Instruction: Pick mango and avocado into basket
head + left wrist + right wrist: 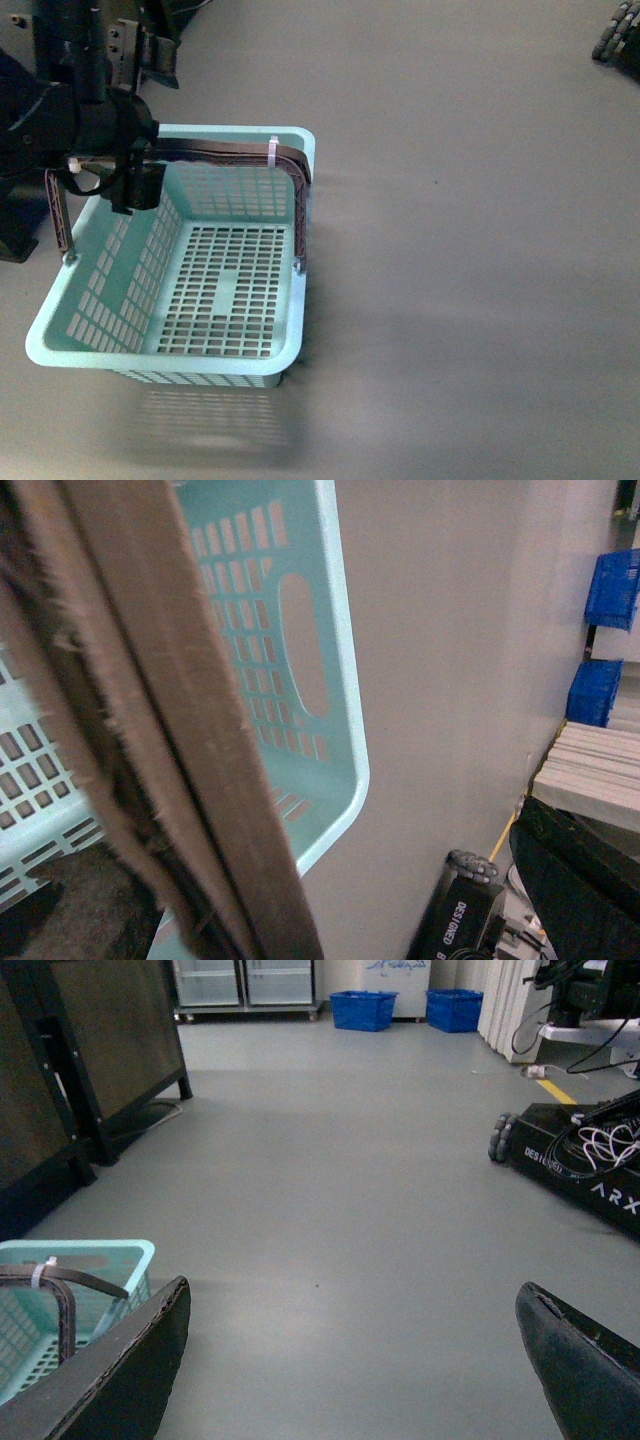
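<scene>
While pointing down, the left hand (pixel 135 178) clasps the basket's (pixel 304 292) handles (pixel 222 150).

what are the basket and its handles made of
The basket looks like moulded plastic: light teal, smooth, with slotted lattice walls. The handles are flat, matte brown strips. Their frayed, fibrous edges in the left wrist view suggest fabric or leather, though that is not certain.

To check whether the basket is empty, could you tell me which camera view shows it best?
The front view: nearly the whole basket shows, its lattice floor bare. The left wrist view gives only parts of the lattice on either side of the brown handles; the right wrist view catches just a corner.
</scene>
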Robot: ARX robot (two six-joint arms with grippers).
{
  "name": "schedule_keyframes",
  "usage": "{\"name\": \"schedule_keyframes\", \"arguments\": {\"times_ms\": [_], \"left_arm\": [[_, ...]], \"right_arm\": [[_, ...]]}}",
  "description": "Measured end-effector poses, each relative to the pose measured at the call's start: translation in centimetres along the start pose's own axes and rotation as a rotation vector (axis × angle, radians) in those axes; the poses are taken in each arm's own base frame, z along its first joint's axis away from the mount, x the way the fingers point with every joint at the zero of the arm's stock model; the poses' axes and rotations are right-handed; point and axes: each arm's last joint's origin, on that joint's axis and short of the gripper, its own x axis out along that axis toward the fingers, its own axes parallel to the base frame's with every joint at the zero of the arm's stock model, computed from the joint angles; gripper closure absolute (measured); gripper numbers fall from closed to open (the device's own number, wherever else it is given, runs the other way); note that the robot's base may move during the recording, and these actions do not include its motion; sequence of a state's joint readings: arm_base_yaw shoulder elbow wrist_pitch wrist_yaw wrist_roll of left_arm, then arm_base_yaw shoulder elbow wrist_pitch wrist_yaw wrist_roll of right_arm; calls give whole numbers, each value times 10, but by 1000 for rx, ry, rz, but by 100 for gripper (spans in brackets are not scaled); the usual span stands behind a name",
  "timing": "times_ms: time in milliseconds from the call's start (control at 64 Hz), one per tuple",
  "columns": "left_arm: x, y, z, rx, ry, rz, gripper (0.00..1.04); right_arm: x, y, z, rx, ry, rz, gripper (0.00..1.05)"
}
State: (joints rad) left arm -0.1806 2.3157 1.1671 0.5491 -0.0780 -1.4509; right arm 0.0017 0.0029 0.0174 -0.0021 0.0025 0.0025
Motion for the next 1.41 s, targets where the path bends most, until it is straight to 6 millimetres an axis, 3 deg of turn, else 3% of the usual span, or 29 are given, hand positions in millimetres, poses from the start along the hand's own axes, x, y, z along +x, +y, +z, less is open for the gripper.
{"name": "schedule_keyframes", "arguments": {"times_ms": [172,281,344,562,640,703,859,1015,1187,1265,1406], "left_arm": [[21,-2,-13,17,22,10,9],[26,3,-18,19,30,20,27],[27,6,-18,10,22,35,44],[27,12,-24,-10,7,91,81],[24,10,-26,-56,15,90,90],[18,10,-27,-29,18,100,90],[-24,4,-19,-44,-3,111,90],[-81,-17,-4,-88,-28,69,90],[-151,-44,13,-161,-51,-8,90],[-198,-64,22,-186,-63,-65,90],[-255,-81,28,-200,-74,-129,90]], "right_arm": [[0,0,0,0,0,0,9],[0,0,0,0,0,0,9],[0,0,0,0,0,0,9],[0,0,0,0,0,0,9],[0,0,0,0,0,0,9],[0,0,0,0,0,0,9],[0,0,0,0,0,0,9],[0,0,0,0,0,0,9],[0,0,0,0,0,0,9],[0,0,0,0,0,0,9],[0,0,0,0,0,0,9]]}}
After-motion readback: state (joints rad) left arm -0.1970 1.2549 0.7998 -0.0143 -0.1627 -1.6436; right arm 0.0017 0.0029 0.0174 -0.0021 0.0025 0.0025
